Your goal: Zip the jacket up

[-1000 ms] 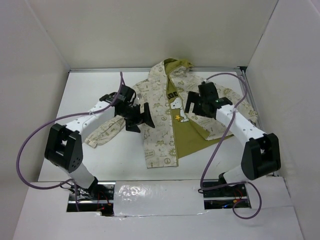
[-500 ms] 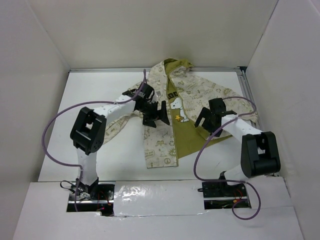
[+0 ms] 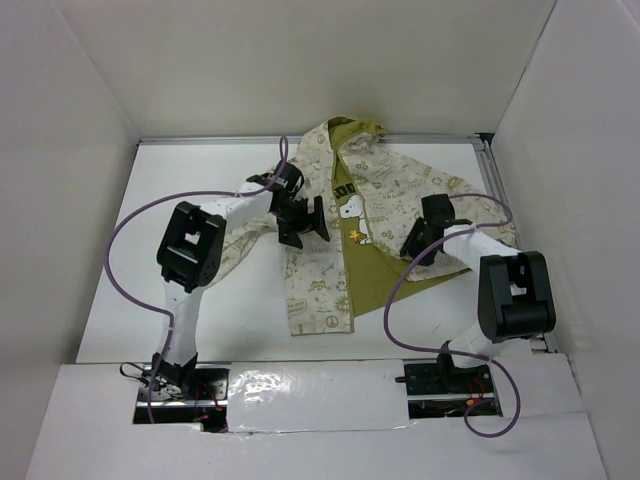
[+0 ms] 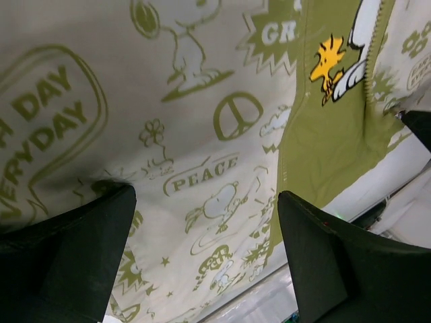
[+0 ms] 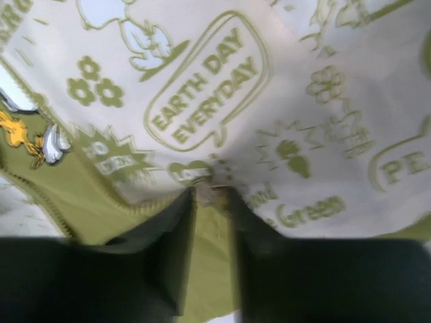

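Roughly centred toward the far side of the white table [image 3: 190, 170], the jacket [image 3: 322, 290] lies spread out, hood away from the arms, front unzipped. The left gripper [image 3: 303, 222] hovers low over the cream panel on the left of the overhead view. Its dark fingers [image 4: 67, 262] are spread wide with nothing between them. The right gripper [image 3: 420, 242] sits at the opposite panel's edge. Its fingers [image 5: 172, 256] are drawn narrow and appear to pinch a fold where cream cloth turns over to olive lining.

To do this step well, I judge each gripper needs a front edge near the hem. The two zipper halves can then be drawn together, flat and level. No slider is visible.

The fabric looks thin, soft and matte, printed with olive cartoon dogs, peace signs and slogans. Fine zipper teeth [image 4: 370, 67] edge the olive strip, beside a yellow bird print [image 4: 328, 57].
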Robot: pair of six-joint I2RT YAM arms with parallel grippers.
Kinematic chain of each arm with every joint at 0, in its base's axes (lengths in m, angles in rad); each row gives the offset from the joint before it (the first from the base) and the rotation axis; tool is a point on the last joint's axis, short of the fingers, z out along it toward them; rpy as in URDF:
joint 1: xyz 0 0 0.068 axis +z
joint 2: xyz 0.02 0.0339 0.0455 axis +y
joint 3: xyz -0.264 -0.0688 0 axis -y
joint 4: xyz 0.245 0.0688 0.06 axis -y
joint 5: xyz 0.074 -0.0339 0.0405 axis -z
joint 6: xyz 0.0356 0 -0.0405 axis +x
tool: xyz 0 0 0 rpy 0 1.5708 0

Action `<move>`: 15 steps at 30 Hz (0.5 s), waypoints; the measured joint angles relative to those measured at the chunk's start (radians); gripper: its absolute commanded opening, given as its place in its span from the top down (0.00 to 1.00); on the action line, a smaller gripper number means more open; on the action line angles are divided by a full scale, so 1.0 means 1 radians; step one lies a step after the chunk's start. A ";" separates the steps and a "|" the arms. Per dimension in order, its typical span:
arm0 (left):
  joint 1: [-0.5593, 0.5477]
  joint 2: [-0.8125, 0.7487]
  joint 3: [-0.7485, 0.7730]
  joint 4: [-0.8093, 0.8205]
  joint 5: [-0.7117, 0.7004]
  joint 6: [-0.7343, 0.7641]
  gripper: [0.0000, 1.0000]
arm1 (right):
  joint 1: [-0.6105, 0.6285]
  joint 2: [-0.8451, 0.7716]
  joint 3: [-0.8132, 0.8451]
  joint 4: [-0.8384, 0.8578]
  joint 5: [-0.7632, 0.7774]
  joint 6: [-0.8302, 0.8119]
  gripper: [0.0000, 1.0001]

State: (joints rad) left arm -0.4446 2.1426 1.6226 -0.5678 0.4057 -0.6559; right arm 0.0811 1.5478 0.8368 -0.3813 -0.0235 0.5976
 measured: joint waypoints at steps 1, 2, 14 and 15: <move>0.003 0.013 0.016 -0.001 -0.003 0.001 0.01 | 0.009 0.000 0.000 0.004 0.002 -0.006 0.92; 0.007 0.022 0.026 -0.002 -0.002 -0.001 0.01 | 0.022 -0.001 0.000 0.005 0.003 -0.011 1.00; 0.063 0.029 0.040 -0.013 -0.005 -0.001 0.01 | 0.421 -0.254 -0.015 -0.083 0.195 -0.024 1.00; 0.065 0.029 0.039 -0.013 -0.004 -0.001 0.01 | 0.484 -0.285 -0.023 -0.092 0.206 -0.024 1.00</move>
State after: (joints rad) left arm -0.3798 2.1715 1.6619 -0.5808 0.4015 -0.6567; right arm 0.5652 1.2629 0.8143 -0.4736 0.1829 0.5732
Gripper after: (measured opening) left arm 0.993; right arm 0.013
